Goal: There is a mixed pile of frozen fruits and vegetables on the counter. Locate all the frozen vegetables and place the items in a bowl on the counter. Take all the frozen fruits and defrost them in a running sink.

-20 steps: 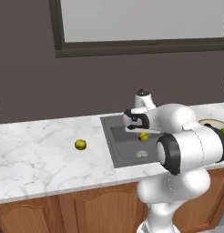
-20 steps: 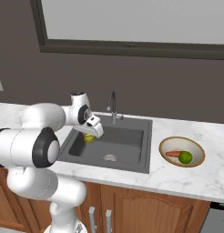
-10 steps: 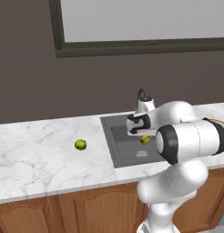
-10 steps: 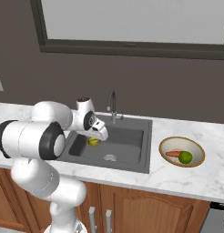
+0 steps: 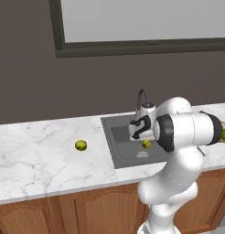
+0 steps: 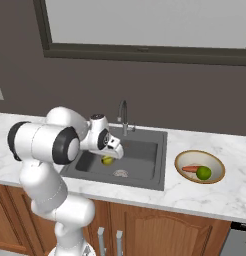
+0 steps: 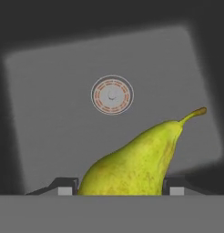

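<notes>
- Over the sink [image 6: 145,150], one gripper [image 7: 120,187] holds one pear [image 7: 141,161] between its two fingertips [image 7: 64,187].
- One finger sits on each side of the pear's fat end, and both touch it, so the jaws are closed partway on the fruit.
- One thin stem on the pear points up and to the right in the hand view.
- One round metal drain [image 7: 112,94] sits in the dark grey floor of the sink, past the pear.
- One curved faucet [image 6: 123,116] stands at the back of the sink.
- One white arm [image 6: 50,142] bends over the counter [image 6: 210,195] and reaches down and forward, so its hand hangs above the sink.
- From the right base view, the pear shows as a small yellow bit under the hand, near the drain.
- One yellow-green ball [image 5: 80,145] lies alone on the white counter, well to the left of the sink.
- One bowl [image 6: 181,161] with a tan rim sits on the counter to the right of the sink.
- Two things lie in the bowl: one orange carrot [image 6: 191,169] and one bright green ball [image 6: 203,173], and they touch each other.
- One long window [image 6: 145,25] with a dark frame is on the wall above.
</notes>
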Motion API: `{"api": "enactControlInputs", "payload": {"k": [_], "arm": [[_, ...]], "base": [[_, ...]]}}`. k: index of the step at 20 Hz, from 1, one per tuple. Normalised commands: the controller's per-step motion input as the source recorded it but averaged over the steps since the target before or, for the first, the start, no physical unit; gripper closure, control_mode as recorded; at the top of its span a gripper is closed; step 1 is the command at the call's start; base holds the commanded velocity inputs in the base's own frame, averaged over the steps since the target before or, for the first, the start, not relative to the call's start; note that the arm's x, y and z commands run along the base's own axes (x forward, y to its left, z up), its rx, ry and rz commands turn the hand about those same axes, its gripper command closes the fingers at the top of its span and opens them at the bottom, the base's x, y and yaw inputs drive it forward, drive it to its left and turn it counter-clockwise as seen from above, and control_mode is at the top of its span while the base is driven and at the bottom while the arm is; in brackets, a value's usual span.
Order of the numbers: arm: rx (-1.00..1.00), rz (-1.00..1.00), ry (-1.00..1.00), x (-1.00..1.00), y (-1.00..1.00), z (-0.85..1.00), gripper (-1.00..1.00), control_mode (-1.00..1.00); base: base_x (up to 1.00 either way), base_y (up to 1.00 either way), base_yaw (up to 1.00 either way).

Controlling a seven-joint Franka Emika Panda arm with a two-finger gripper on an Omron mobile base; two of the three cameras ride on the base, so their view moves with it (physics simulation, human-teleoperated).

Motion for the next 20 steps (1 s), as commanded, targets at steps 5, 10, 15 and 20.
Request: {"api": "enactControlInputs", "payload": {"k": [5,10,15,20], "arm": [[0.0,0.04,0.0,0.19,-0.15,-0.3,1.0,-1.0],[0.0,0.01,0.0,0.19,-0.09,-0.29,1.0,-1.0],[0.0,0.0,0.0,0.18,-0.07,-0.26,1.0,-1.0],[0.0,0.0,0.0,0.22,-0.05,-0.27,1.0,-1.0]], "base": [[0.0,0.0,0.0],[0.0,0.0,0.0],[0.0,0.0,0.0],[0.0,0.0,0.0]]}}
